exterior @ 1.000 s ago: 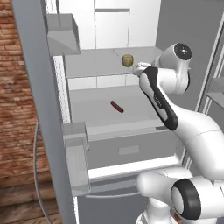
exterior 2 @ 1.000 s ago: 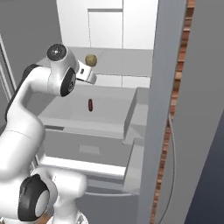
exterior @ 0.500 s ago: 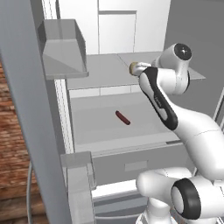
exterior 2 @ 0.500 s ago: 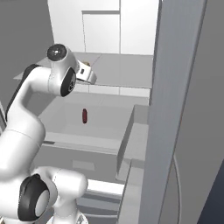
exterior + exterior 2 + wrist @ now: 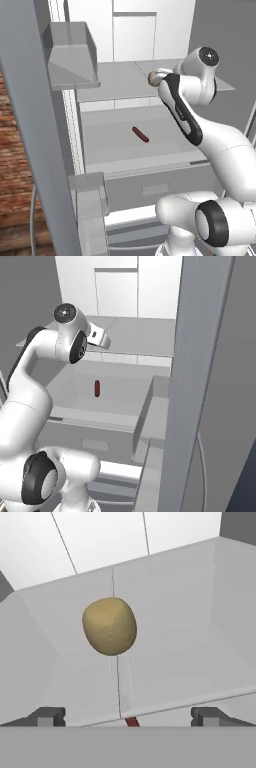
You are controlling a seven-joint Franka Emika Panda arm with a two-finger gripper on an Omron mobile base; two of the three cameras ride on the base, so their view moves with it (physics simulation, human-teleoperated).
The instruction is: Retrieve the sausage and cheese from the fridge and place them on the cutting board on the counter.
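Gripper [image 5: 127,718]: fingers spread wide, holding nothing | cheese [image 5: 109,626]: on upper fridge [image 5: 150,40] shelf, just ahead of the fingertips | sausage [image 5: 140,134]: lying on the shelf below

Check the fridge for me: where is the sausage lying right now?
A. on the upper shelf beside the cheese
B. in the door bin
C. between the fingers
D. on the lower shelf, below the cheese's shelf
D. The sausage lies alone on the lower grey shelf, while the cheese sits on the shelf above it, ahead of the open fingers.
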